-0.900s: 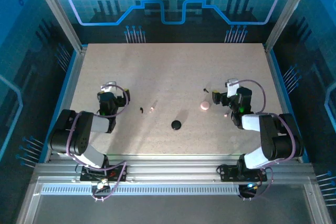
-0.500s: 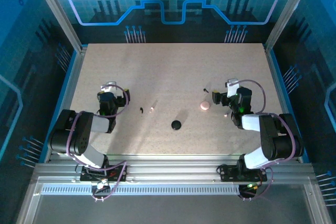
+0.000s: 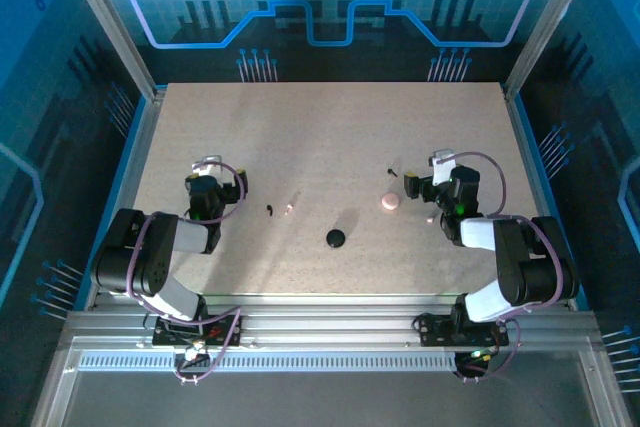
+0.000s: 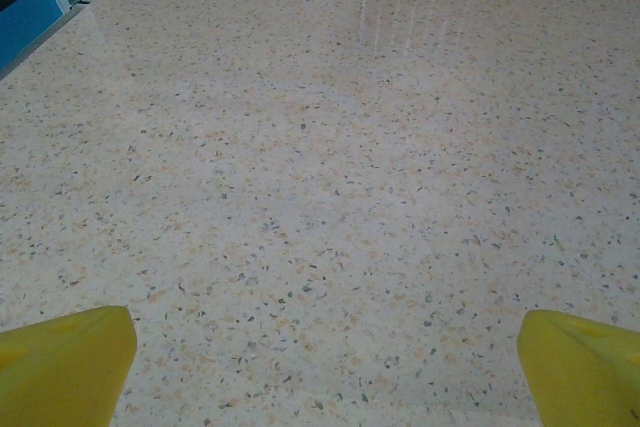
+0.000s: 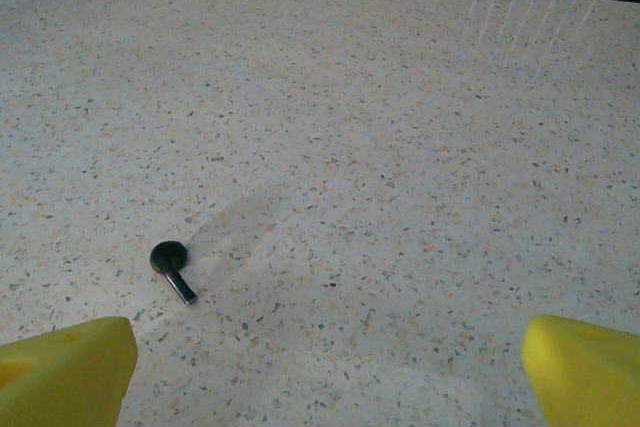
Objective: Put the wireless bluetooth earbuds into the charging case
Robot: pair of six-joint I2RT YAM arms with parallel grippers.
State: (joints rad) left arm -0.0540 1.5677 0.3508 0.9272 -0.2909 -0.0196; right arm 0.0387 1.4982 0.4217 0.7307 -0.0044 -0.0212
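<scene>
A: Right gripper (image 5: 320,377) spread wide, nothing between its fingers. One black earbud (image 5: 170,265) lies just ahead, to its left on the surface (image 3: 330,127).
B: And the left gripper (image 4: 320,377)?
A: Spread wide too, bare surface in front of it. Neither arm has budged in the last second.
B: So nothing's started. Where's the charging case (image 3: 389,202)?
A: Pink puck, left of the right gripper, nearer us than that earbud. A small dark piece (image 3: 270,210), likely the other earbud, sits well apart toward the left arm — both are yet to be picked up, I'd say.
</scene>
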